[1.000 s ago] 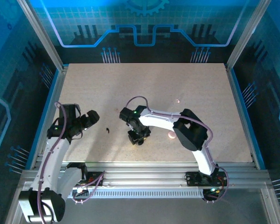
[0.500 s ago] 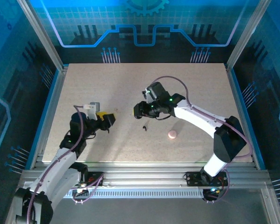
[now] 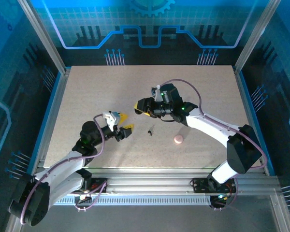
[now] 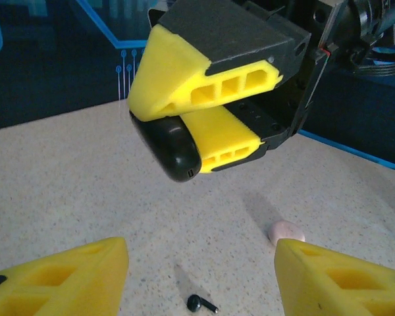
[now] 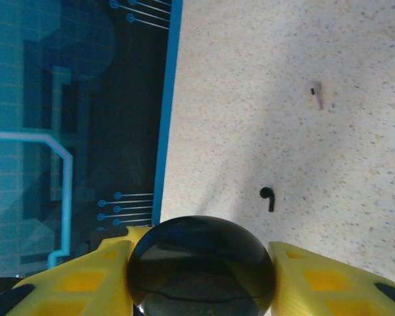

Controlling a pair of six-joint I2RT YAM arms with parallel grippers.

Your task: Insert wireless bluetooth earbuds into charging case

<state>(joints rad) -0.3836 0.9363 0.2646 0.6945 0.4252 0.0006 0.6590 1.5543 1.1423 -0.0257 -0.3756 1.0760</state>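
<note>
One black earbud (image 3: 150, 130) lies on the speckled table; it also shows low in the left wrist view, earbud (image 4: 199, 303), and past the case in the right wrist view, earbud (image 5: 268, 196). My right gripper (image 3: 141, 107) hangs above the table just beyond it, shut on the round black charging case (image 5: 201, 263), case (image 4: 171, 148), with a yellow finger on each side. The case's lid looks closed. My left gripper (image 3: 125, 123) is open just left of the earbud, its yellow fingertips (image 4: 59, 276) spread wide with nothing between them.
A small pink round thing (image 3: 178, 139) lies on the table right of the earbud, pink thing (image 4: 286, 232). A tiny pale piece (image 5: 315, 94) lies farther off. The table's blue-edged left rim (image 5: 163, 151) is near the right gripper's view.
The right gripper has carried the case from near the table's front up to mid-table. The left gripper has swung out to the right, toward the earbud.
</note>
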